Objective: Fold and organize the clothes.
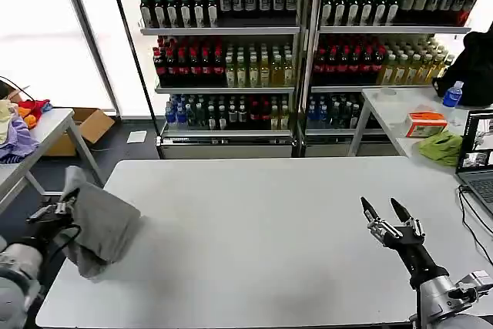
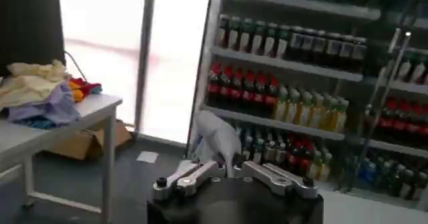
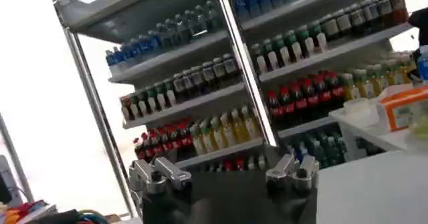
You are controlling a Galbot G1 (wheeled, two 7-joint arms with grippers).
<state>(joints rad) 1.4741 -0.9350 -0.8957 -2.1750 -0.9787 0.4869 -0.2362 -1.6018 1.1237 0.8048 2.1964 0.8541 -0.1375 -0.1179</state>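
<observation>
Left pincer clenched on grey shirt at table edge, right pincer released, over table.

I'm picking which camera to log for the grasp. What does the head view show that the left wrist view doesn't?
Head view alone: most of the white table, the grey shirt draped over its left edge, and the right gripper open above the table. Left wrist view alone: a close look at the left gripper shut on a bunched tip of the shirt. Both: the drink shelves and the side table with piled fabrics.
</observation>
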